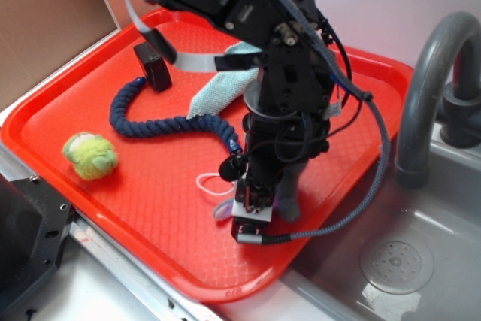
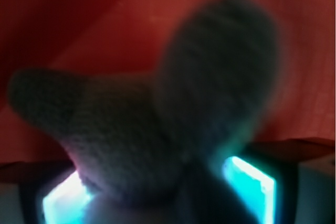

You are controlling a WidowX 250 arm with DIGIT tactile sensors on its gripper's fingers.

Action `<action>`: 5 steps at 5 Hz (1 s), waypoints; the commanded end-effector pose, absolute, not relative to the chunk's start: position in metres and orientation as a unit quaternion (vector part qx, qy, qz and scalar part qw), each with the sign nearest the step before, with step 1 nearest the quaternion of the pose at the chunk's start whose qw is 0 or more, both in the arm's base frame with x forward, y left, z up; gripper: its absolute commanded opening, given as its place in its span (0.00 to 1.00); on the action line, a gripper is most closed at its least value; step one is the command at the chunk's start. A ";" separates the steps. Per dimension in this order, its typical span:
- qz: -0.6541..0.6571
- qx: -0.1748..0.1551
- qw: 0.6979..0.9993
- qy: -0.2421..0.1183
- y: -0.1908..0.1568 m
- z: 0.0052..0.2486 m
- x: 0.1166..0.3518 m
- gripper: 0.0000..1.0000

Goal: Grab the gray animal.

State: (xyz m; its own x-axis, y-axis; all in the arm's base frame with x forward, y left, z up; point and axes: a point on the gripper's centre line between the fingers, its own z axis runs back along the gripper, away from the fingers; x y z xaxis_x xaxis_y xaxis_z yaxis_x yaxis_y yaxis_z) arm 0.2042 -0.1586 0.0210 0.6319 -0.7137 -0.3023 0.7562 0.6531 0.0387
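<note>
At left on the red tray sits a yellow-green fuzzy ball; a navy rope curls at centre. Lower centre-right, the gripper points down, jaws pinching the gray animal over the tray.

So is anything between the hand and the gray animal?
No. In the wrist view the gray animal fills the gap between the glowing pads, nothing intervening. In the exterior view the hand is right on it.

Red tray with green ball toy, blue rope, cloth.
</note>
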 end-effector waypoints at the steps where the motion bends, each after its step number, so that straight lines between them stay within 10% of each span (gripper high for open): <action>1: -0.404 0.076 0.905 0.105 -0.163 0.031 0.203 0.00; 5: -0.020 -0.087 0.995 -0.043 -0.069 0.174 0.175 0.00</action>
State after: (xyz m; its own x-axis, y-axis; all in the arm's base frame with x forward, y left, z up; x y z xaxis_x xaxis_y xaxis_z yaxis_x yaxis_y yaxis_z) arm 0.1883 -0.0621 0.1743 0.9970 -0.0428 0.0651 0.0527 0.9859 -0.1587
